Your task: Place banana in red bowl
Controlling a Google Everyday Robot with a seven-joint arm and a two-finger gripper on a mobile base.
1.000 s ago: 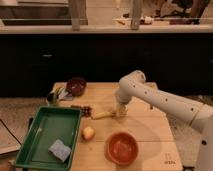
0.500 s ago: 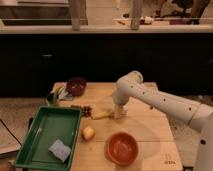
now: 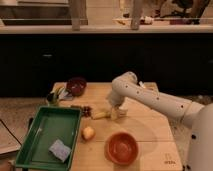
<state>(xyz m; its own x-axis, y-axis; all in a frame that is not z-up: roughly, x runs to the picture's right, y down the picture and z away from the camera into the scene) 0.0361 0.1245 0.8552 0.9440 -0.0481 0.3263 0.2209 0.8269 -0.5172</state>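
The banana [image 3: 100, 115] is pale yellow and lies flat on the wooden table [image 3: 150, 125], just left of centre. My gripper [image 3: 116, 113] hangs from the white arm that reaches in from the right. It is held above the table near the banana's right end and does not touch it. The red bowl [image 3: 122, 148] is orange-red and shallow. It stands empty near the table's front edge, in front of the gripper and slightly to its right.
A round yellowish fruit [image 3: 88, 133] lies between the banana and the green tray [image 3: 45, 131], which holds a blue sponge [image 3: 60, 150]. A small dark maroon bowl [image 3: 76, 86] stands at the back left. A small dark item [image 3: 86, 110] lies left of the banana. A dark counter runs behind the table.
The gripper has moved a little left and down, ending nearer the banana's right end. The banana, bowls and fruit have not moved.
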